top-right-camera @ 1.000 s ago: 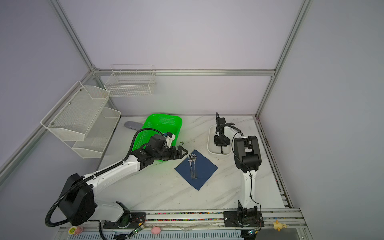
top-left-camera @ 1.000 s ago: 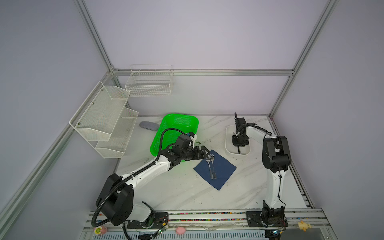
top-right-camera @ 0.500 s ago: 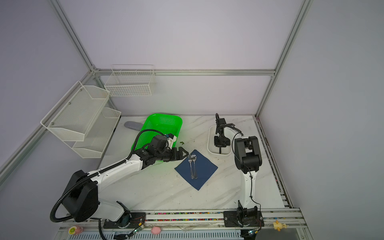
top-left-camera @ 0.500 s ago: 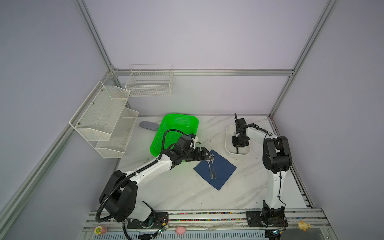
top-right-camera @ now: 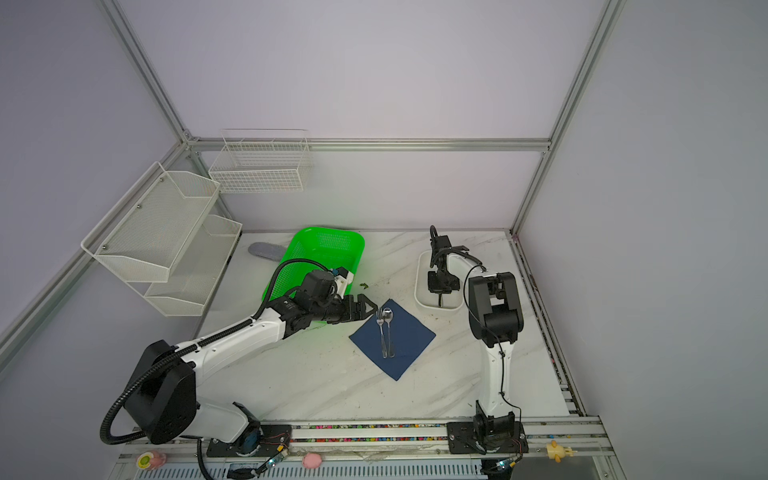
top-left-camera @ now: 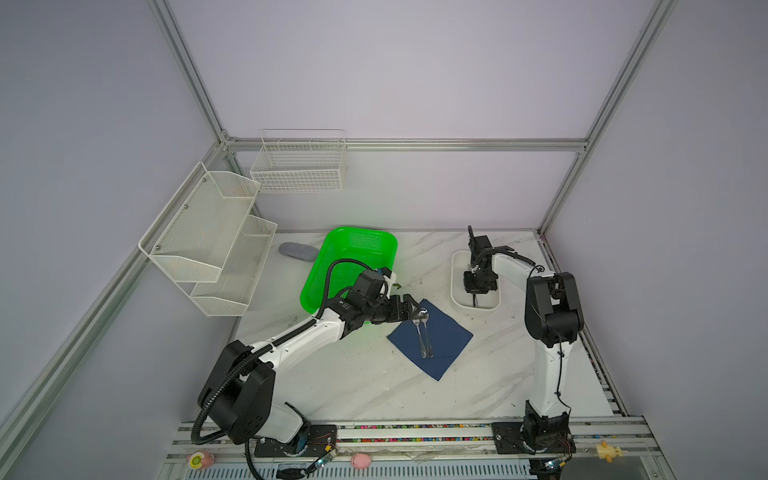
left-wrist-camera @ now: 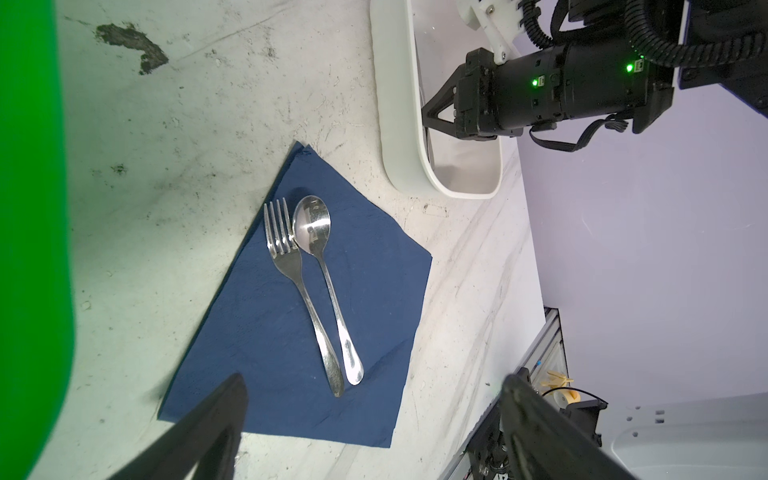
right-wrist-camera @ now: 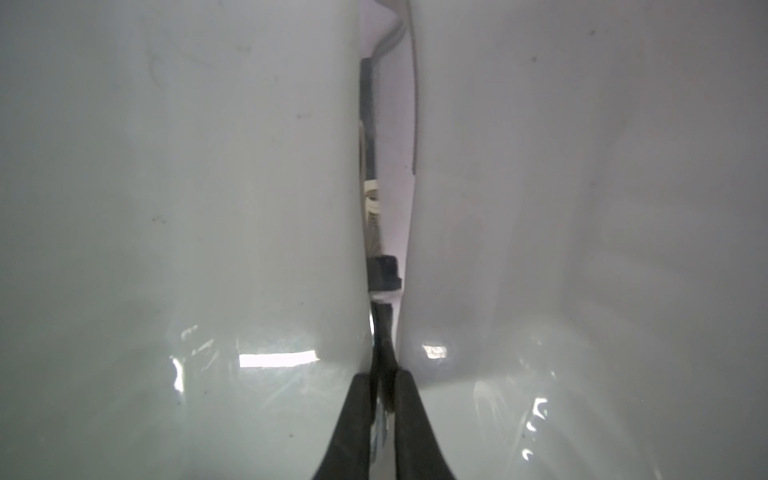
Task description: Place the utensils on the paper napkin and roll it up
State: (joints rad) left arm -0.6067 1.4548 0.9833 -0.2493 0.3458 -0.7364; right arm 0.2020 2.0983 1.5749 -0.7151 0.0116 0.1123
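The navy paper napkin (top-left-camera: 442, 347) (top-right-camera: 409, 336) (left-wrist-camera: 266, 324) lies flat on the marble table. A fork (top-left-camera: 419, 338) (left-wrist-camera: 291, 262) and a spoon (top-left-camera: 427, 336) (left-wrist-camera: 311, 224) rest side by side on it. My left gripper (top-left-camera: 409, 307) (top-right-camera: 371, 309) (left-wrist-camera: 376, 378) hovers open at the napkin's far left corner, holding nothing. My right gripper (top-left-camera: 475, 296) (right-wrist-camera: 381, 386) points down into the white tray (top-left-camera: 457, 266) (left-wrist-camera: 399, 104). It is shut on a thin shiny knife (right-wrist-camera: 386, 208) lying flat between its fingers.
A green basket (top-left-camera: 353, 249) (left-wrist-camera: 29, 208) stands just left of the napkin, under the left forearm. A grey flat object (top-left-camera: 297, 251) lies to the left of it. White wire shelves (top-left-camera: 208, 237) hang on the left wall. Dark smudges (left-wrist-camera: 133, 41) mark the tabletop.
The right gripper's jaws have drawn together inside the tray. The left arm has shifted only slightly, with its gripper still at the napkin's corner.
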